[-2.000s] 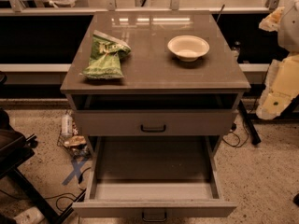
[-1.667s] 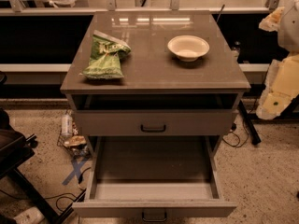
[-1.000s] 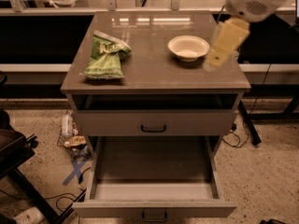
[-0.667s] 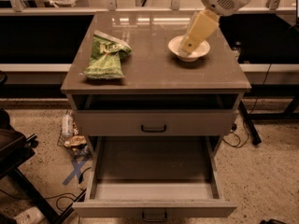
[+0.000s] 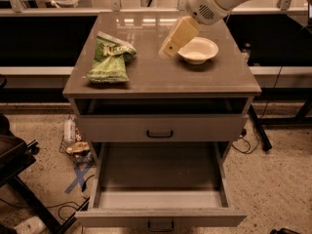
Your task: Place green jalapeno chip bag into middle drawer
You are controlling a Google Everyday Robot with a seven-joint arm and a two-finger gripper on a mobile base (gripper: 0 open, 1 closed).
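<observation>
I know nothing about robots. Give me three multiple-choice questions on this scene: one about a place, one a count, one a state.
1. Where does the crumpled light-green foil chip bag lie?
A) on the left of the cabinet top
B) inside a drawer
C) on the floor
2. How many white round bowls stand on the top?
A) none
B) one
C) three
3. How is the wide grey-tan middle drawer?
A) shut
B) pulled out, bag inside
C) pulled out, tray bare

1 A: it rests left of the cream gripper, which hovers beside the bowl.
2 B: only one shows.
3 C: its tray juts forward with nothing in it.
</observation>
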